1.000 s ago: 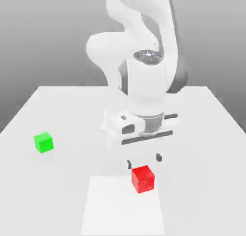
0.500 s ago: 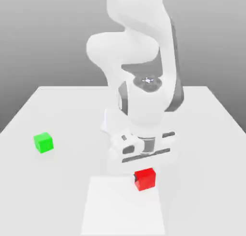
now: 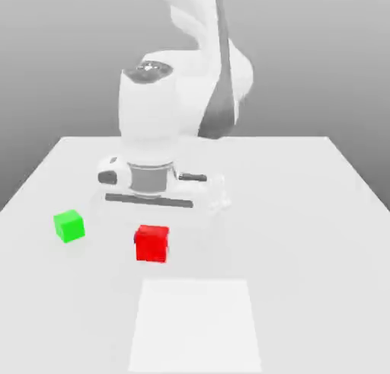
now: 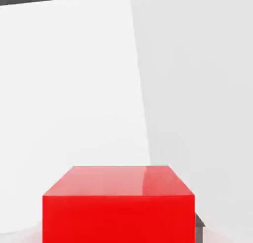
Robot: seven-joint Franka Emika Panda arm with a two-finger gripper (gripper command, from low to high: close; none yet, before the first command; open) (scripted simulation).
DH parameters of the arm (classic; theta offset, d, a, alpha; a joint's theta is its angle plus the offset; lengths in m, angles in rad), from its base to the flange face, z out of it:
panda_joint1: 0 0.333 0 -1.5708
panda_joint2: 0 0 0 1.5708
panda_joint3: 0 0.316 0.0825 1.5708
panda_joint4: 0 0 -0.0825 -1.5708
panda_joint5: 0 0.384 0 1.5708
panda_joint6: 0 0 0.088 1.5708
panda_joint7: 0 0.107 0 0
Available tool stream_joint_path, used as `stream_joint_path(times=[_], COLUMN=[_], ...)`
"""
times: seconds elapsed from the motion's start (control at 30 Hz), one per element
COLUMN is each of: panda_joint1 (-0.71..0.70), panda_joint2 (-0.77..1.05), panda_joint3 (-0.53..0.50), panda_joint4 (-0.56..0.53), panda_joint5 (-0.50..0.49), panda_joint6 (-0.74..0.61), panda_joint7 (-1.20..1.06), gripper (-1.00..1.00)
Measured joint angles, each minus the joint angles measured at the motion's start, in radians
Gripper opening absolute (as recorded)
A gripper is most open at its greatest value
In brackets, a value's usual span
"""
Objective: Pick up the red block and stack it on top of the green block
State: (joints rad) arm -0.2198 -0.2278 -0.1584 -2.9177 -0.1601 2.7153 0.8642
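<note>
The red block (image 3: 151,244) in the pincer, with the green block (image 3: 69,225) off toward the exterior view's left.

The gripper (image 3: 151,229) hangs under the white wrist with its fingers drawn together on the red block, which sits just below the hand and looks lifted clear of the table (image 3: 305,212); in the hand view the red block (image 4: 118,205) shows close up against the camera. The green block rests on the table near the held cube, apart from it, at about the same depth in the exterior view. I judge the coming move to be a short carry toward the exterior view's left, keeping the red cube high enough to pass over the green block's top before it is lowered square onto it.
</note>
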Motion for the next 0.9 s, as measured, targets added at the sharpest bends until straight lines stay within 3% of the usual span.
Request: stream_joint_path(times=[0.57,0.9], panda_joint1=[-0.568,-0.455], panda_joint2=[-0.095,0.047], panda_joint3=[-0.244,-0.329], panda_joint4=[-0.051,-0.041], panda_joint5=[-0.107,0.073], panda_joint6=[-0.058,0.057], panda_joint7=[0.326,0.215], gripper=[-1.00,-1.00])
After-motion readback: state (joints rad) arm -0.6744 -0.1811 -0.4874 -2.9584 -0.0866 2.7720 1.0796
